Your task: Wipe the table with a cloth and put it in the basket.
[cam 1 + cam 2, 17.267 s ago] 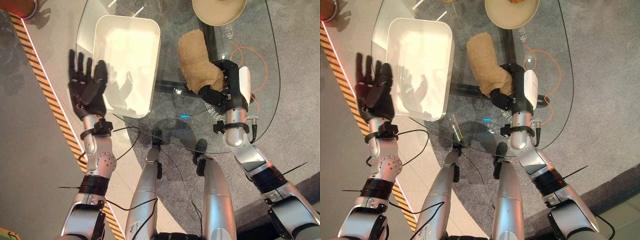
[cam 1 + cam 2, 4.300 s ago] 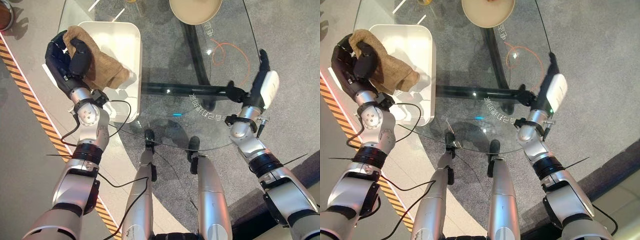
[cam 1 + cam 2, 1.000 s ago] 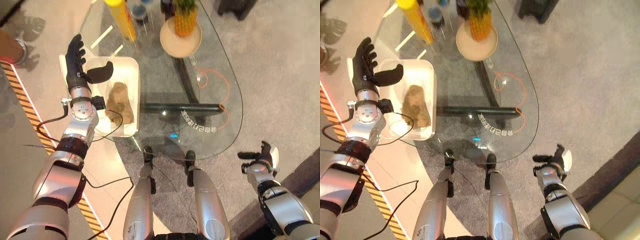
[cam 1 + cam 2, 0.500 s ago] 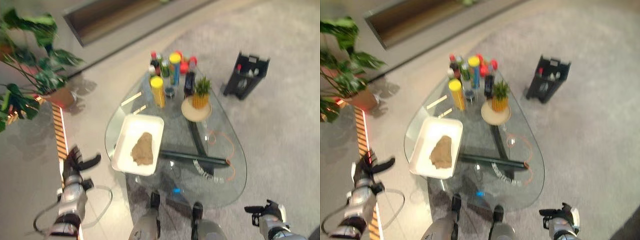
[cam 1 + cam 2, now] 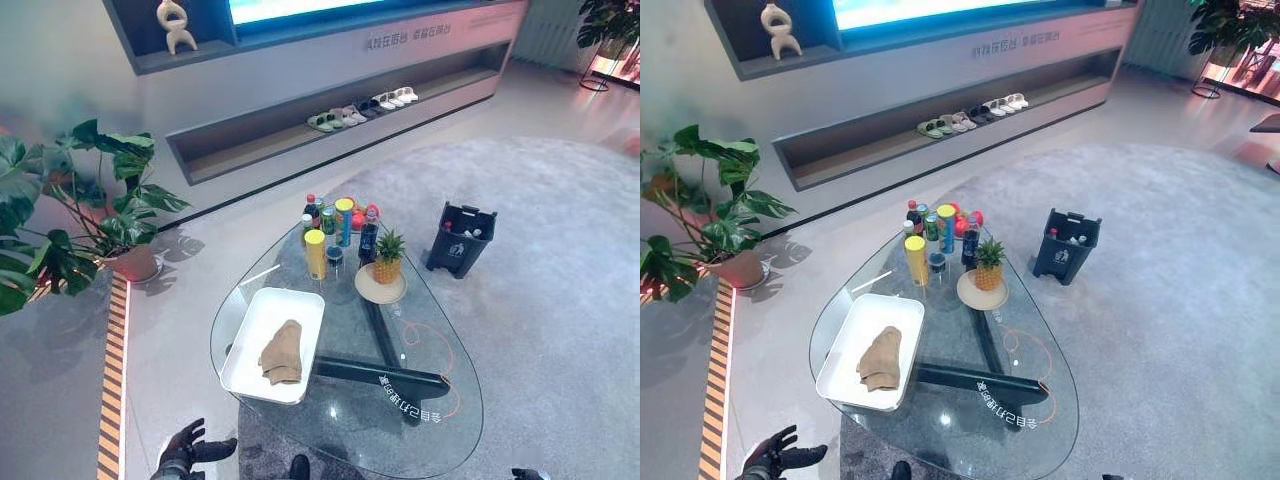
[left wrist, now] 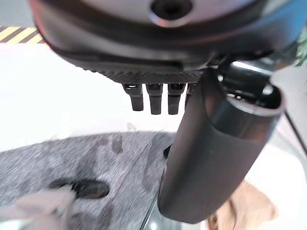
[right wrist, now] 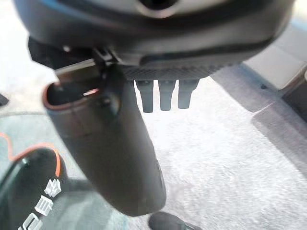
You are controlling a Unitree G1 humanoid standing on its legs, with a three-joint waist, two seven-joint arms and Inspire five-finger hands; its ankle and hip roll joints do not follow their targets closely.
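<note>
Fingers of left hand [image 5: 186, 452] spread off table [image 5: 440, 395] edge, right hand [image 7: 144, 81] fingers straight, cloth [image 5: 283, 352] in basket [image 5: 243, 370].

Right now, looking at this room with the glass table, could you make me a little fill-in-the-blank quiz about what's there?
1. The brown cloth lies inside the white ____.
2. The pineapple stands on a round ____ on the glass table.
3. The robot's left hand, low beside the table, holds ____.
4. On the carpet beyond the table stands a dark ____ with things in it.

Missing words: basket; plate; nothing; trash bin
</note>
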